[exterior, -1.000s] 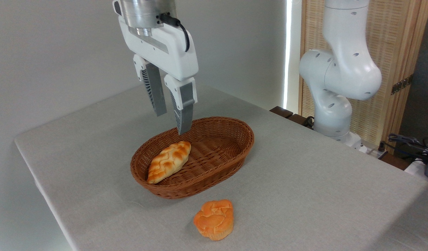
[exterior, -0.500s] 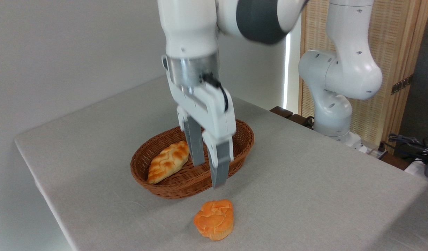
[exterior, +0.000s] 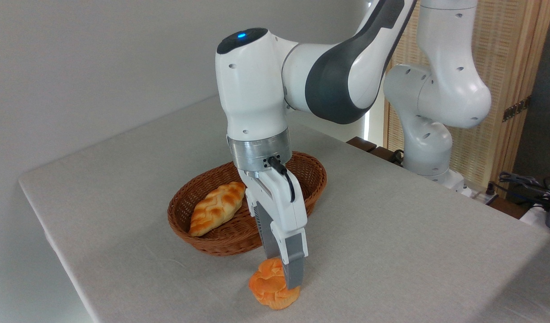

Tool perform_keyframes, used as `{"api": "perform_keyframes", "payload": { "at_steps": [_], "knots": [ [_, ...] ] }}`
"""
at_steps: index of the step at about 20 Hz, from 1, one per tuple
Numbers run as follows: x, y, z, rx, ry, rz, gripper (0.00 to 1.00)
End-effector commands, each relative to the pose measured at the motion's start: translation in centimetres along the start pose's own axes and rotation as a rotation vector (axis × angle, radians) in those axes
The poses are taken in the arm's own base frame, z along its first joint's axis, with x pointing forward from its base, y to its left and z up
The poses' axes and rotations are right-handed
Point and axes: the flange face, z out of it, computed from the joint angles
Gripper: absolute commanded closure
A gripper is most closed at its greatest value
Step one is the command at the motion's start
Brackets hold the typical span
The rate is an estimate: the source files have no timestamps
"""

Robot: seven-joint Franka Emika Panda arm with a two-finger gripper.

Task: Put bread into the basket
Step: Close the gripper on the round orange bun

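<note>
The gripper (exterior: 281,269) is a white plastic body with two flat grey fingers (exterior: 294,264), hung from a ribbed metal collar at the wrist of a glossy white and dark-grey arm (exterior: 301,85), with a black cable looping off the collar. It points straight down with its fingers spread apart, one on either side of the bread (exterior: 271,289). The near finger stands in front of the bun's right part and the other sits behind its top; whether either pad touches the crust cannot be told. The bread is a small round bun, deep orange, with a folded, cracked top and paler, ridged sides, sitting on the table (exterior: 391,233) directly under the fingertips and between them. The table is covered with a pale grey cloth of fine matte weave. Just behind the gripper, partly hidden by its body, lies the basket (exterior: 198,242), an oval of reddish-brown woven wicker with a braided rim and shallow walls, clear of the bun. Inside it, to the left of the gripper, rests a loaf (exterior: 216,208), longer, pale golden, with a braided, browned crust, leaning against the left wall.
</note>
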Motion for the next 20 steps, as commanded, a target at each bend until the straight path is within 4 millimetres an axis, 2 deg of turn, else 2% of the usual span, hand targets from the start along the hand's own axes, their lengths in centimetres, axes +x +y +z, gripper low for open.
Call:
{"api": "perform_keyframes", "payload": {
  "at_steps": [1, 3, 4, 6, 7, 8, 9, 16, 18, 20],
  "knots": [
    [0.1, 0.3, 1.6, 0.006, -0.015, 0.032, 0.00],
    [0.2, 0.4, 2.3, 0.021, -0.004, 0.035, 0.00],
    [0.3, 0.3, 2.4, 0.035, 0.004, 0.035, 0.14],
    [0.5, 0.3, 3.0, 0.031, 0.002, 0.035, 0.57],
    [0.5, 0.3, 3.1, 0.028, 0.001, 0.035, 0.75],
    [0.5, 0.3, 3.3, 0.024, -0.001, 0.033, 0.89],
    [0.6, 0.3, 3.5, 0.022, 0.000, 0.029, 0.94],
    [0.6, 0.3, 3.7, 0.010, -0.001, 0.029, 0.96],
    [0.6, 0.0, 3.3, 0.016, 0.002, 0.028, 0.98],
    [0.5, -0.8, 1.1, 0.016, -0.002, 0.016, 0.98]
  ]
}}
